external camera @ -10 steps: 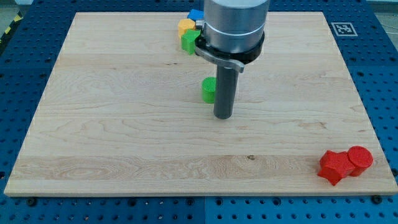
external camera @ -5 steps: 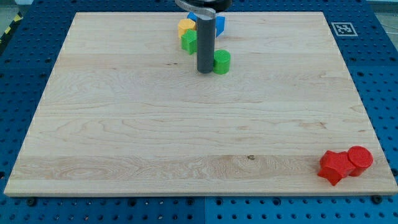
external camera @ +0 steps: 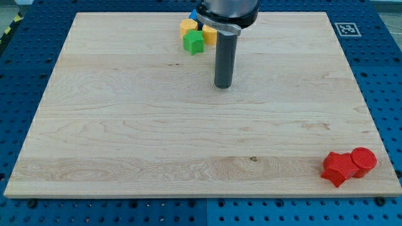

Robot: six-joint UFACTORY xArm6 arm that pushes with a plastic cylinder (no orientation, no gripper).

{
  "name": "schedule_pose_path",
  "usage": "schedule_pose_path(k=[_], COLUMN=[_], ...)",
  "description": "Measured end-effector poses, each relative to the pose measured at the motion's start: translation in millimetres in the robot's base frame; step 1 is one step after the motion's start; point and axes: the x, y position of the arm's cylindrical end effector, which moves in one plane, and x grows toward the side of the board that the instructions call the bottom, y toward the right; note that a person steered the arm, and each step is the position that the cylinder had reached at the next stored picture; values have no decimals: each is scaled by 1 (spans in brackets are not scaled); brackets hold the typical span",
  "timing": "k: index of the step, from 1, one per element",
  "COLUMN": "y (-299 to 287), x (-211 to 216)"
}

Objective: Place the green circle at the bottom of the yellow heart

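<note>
Green circle not visible, maybe behind rod (external camera: 224,56). Arm's upper part cut off at view's top. Blue block (external camera: 194,14) mostly hidden by arm, shape unclear. Yellow block (external camera: 209,35) beside rod partly covered, shape unclear.

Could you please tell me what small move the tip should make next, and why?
Probably slide my tip slightly toward the view's right. No green circle shows; the rod may hide it. The yellow heart sits up-left of my tip, so the circle must be found first.
</note>
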Motion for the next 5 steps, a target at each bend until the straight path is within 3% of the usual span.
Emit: schedule_pose_path(k=[1, 5], y=[-1, 27], x=[-32, -27])
